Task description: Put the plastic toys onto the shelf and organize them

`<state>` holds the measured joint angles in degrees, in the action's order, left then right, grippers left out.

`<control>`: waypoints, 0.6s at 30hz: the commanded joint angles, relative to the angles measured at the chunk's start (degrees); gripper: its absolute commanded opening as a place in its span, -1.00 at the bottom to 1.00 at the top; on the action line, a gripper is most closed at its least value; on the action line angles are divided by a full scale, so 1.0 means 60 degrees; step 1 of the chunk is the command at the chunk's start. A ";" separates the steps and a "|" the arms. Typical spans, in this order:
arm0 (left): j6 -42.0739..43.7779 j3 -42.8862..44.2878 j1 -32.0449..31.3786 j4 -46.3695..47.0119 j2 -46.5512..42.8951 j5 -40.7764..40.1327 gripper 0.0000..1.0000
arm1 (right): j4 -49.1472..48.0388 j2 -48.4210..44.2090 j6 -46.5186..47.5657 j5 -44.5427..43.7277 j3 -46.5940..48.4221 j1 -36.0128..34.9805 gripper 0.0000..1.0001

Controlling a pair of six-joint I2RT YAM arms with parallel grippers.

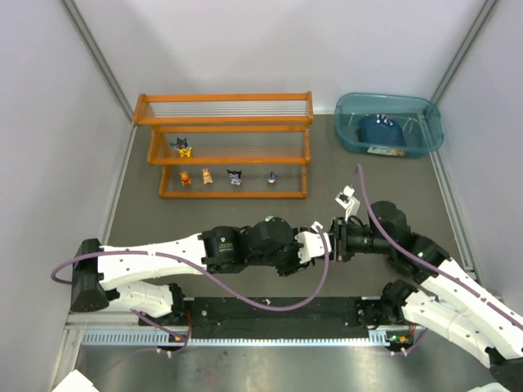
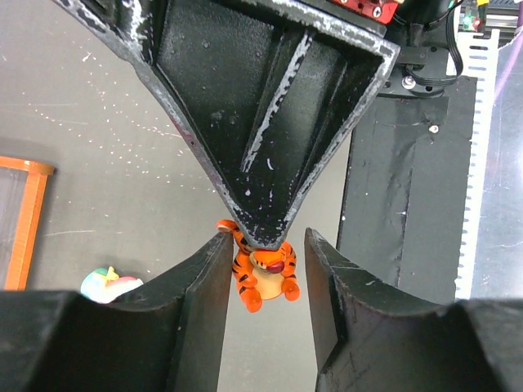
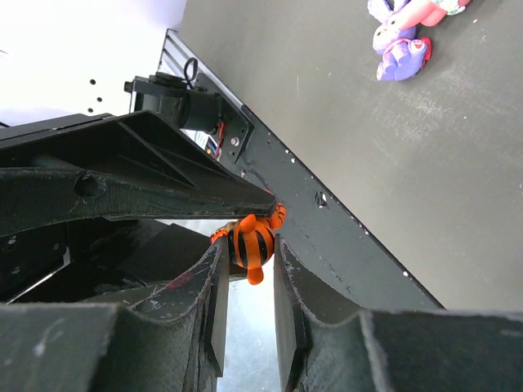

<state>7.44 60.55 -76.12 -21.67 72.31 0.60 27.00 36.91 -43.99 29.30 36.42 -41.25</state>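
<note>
An orange striped tiger toy (image 2: 263,278) hangs in the air between both grippers, also showing in the right wrist view (image 3: 252,243). My right gripper (image 3: 249,249) is shut on it at the fingertips. My left gripper (image 2: 265,245) is open, with its fingers on either side of the toy and a gap on the right. The two grippers meet tip to tip in the top view, left (image 1: 321,244) and right (image 1: 335,241). The orange shelf (image 1: 225,122) stands at the back with several toys on it, among them a black-yellow one (image 1: 183,148). A purple bunny (image 3: 400,59) and a pink toy (image 3: 426,11) lie on the table.
A translucent teal bin (image 1: 425,135) at the back right holds a dark blue object (image 1: 380,131). A pink-white toy (image 2: 110,284) lies on the table near a shelf corner (image 2: 29,220). The black base rail (image 1: 278,309) runs along the near edge.
</note>
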 commanded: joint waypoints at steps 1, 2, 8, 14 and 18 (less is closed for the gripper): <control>0.0005 0.0630 0.0015 -0.0181 0.0179 0.0105 -0.11 | -0.0223 -0.0130 0.0095 -0.0122 0.0140 -0.0082 -1.00; 0.0005 0.0732 0.0015 -0.0269 0.0223 0.0076 -0.13 | -0.0209 -0.0159 0.0095 -0.0137 0.0126 -0.0082 -1.00; -0.0039 0.0996 0.0015 -0.0709 0.0457 0.0002 -0.23 | -0.0121 -0.0204 0.0124 -0.0137 0.0097 -0.0097 -1.00; -0.0112 0.1055 0.0030 -0.0841 0.0545 0.0104 -0.26 | -0.0150 -0.0291 0.0110 -0.0152 0.0052 -0.0082 -1.00; -0.0112 0.1172 0.0015 -0.0987 0.0721 0.0207 -0.28 | -0.0135 -0.0292 0.0095 -0.0137 0.0052 -0.0097 -1.00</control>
<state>7.40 65.06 -76.09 -26.22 75.68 0.51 28.23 36.03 -43.68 28.93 36.34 -41.25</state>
